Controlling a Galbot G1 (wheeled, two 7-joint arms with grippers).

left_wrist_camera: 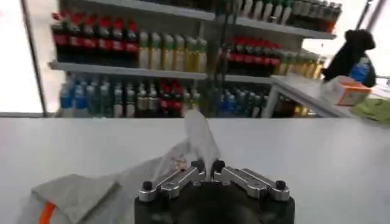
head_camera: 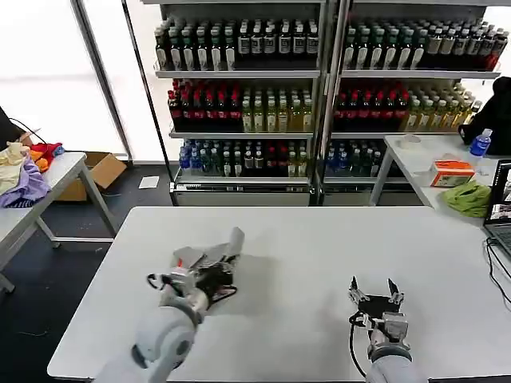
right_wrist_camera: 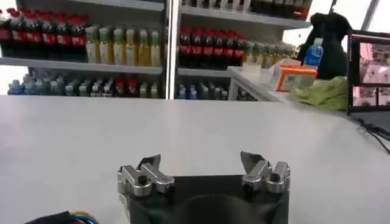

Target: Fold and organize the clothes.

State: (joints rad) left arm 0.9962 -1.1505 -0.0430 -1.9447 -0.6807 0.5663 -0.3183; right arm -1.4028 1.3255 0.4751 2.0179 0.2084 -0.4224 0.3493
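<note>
I have the left gripper (head_camera: 227,257) over the white rectangular table (head_camera: 319,247), in the left half and about midway between the front edge and the back. Its two metal fingers (left_wrist_camera: 198,167) are pressed together on a fold of the light grey short-sleeved shirt (head_camera: 209,259), pinching a peak of cloth that stands up between the tips. In my left wrist view the rest of that shirt (left_wrist_camera: 91,192) is bunched beside and under the gripper, resting on the table, and I can make out a strip of orange neck trim (left_wrist_camera: 46,211) and a small multicoloured print (left_wrist_camera: 179,162) close to the pinched fold. From the head view the garment is crumpled against the gripper body rather than laid flat.

The right gripper (head_camera: 374,286) sits low over the table near the front edge, right of centre and well apart from the shirt. Its dark fingers (right_wrist_camera: 149,163) are spread wide with nothing between them, and bare tabletop lies ahead of them.

Beyond the table's back edge I see tall shelves of coloured bottles (head_camera: 239,88). A second white table (head_camera: 415,155) at the right carries a lime-green cloth (head_camera: 469,198), an orange box (head_camera: 452,171) and a blue-capped bottle (head_camera: 480,143).
</note>
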